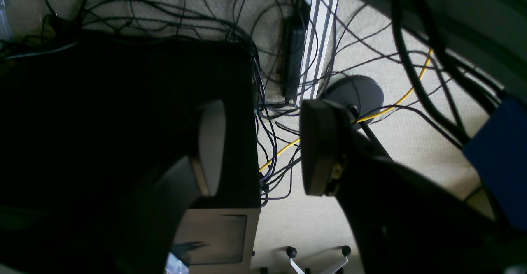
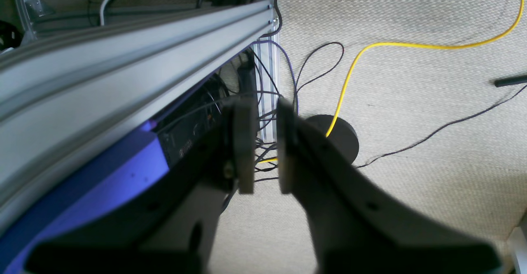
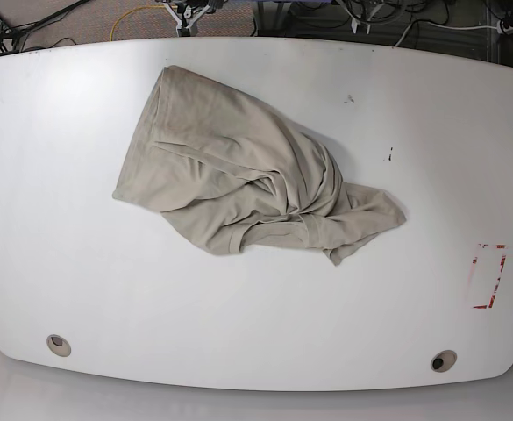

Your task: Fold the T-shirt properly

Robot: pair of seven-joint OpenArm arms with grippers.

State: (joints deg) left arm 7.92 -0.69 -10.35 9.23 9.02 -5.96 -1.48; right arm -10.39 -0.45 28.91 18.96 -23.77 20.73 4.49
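One white table point(image 3: 54, 263) fills my base view, and the T-shirt point(image 3: 238, 180) lies crumpled on it, a little left of the middle, untouched by either arm. My left gripper point(image 1: 261, 146) hangs over carpet point(image 1: 411, 142) and cables point(image 1: 263, 113), jaws spread and empty. My right gripper point(image 2: 259, 142) hangs beside a metal rail point(image 2: 123, 56), jaws nearly together with a narrow gap, pinching nothing.

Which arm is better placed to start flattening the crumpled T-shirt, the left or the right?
Neither clearly. Both arms are off the table. The T-shirt lies slightly toward the right arm's side; only the left end effector is clearly open.
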